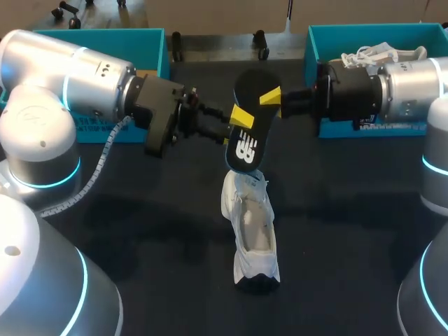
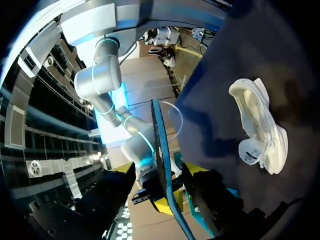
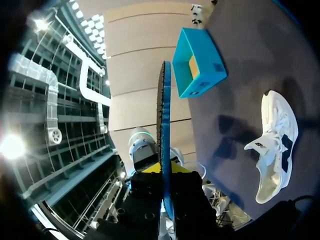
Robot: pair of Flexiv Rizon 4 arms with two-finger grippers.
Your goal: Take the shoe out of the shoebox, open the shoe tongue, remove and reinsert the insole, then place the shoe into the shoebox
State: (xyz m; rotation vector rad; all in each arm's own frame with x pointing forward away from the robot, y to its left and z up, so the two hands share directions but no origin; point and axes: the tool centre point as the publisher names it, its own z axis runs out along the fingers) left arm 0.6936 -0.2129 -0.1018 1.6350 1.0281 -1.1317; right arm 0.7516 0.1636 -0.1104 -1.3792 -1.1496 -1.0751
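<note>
My left gripper (image 1: 241,117) and my right gripper (image 1: 271,98) meet in the air over the middle of the table (image 1: 140,231), and both have hold of the insole (image 1: 246,143). The insole is black with a white mark on its face. It hangs nearly upright, its lower end just above the shoe (image 1: 253,231).

In the left wrist view the insole (image 2: 159,145) runs edge-on out of my left gripper (image 2: 170,205). One yellow pad is pressed to one face and the other finger is close on the far face, so this gripper is clamped on it. In the right wrist view the insole (image 3: 164,110) stands edge-on in my right gripper (image 3: 165,185), whose dark fingers are tight against both faces with little gap between them.

The shoe is white and lies on the table below the grippers, a little toward the near edge, with its opening up and its dark end nearest that edge. Both wrist views show it (image 2: 260,130) (image 3: 275,145) apart from the insole and touched by neither gripper.

A teal box (image 1: 105,33) (image 3: 197,65) stands at the far left corner, also seen ahead of my right gripper. A second box (image 1: 364,29) stands at the far right corner and holds another white shoe (image 1: 378,52).
</note>
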